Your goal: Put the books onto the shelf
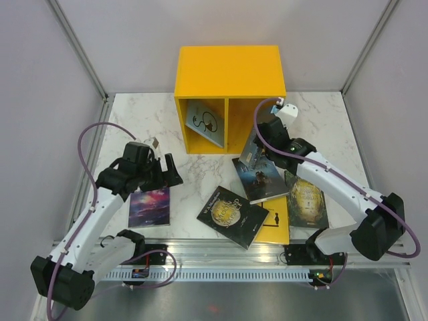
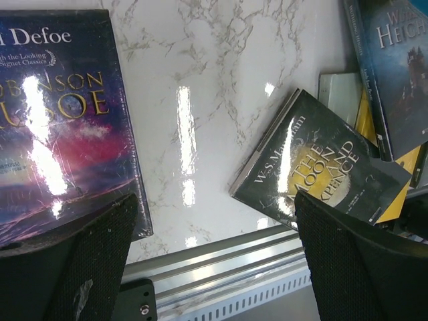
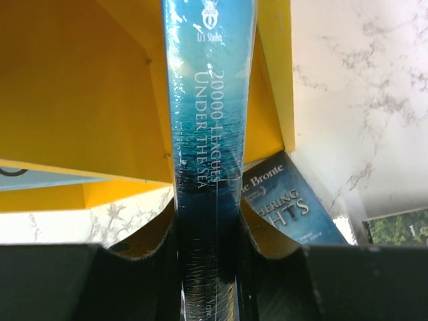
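Note:
The yellow shelf (image 1: 229,70) stands at the back, and a light blue cat book (image 1: 205,122) leans in its left compartment. My right gripper (image 1: 264,137) (image 3: 208,231) is shut on a teal book (image 1: 253,148) (image 3: 210,134), held upright by its spine at the mouth of the right compartment. My left gripper (image 1: 167,172) (image 2: 217,227) hangs open and holds nothing, just right of the purple book (image 1: 149,206) (image 2: 60,127). The black book (image 1: 233,215) (image 2: 321,167), dark blue book (image 1: 261,179) (image 3: 294,204), green book (image 1: 306,199) and yellow book (image 1: 277,224) lie flat on the table.
The shelf's vertical divider (image 1: 226,124) stands just left of the held book. An aluminium rail (image 1: 221,257) (image 2: 221,261) runs along the table's near edge. Grey walls close in the left, right and back.

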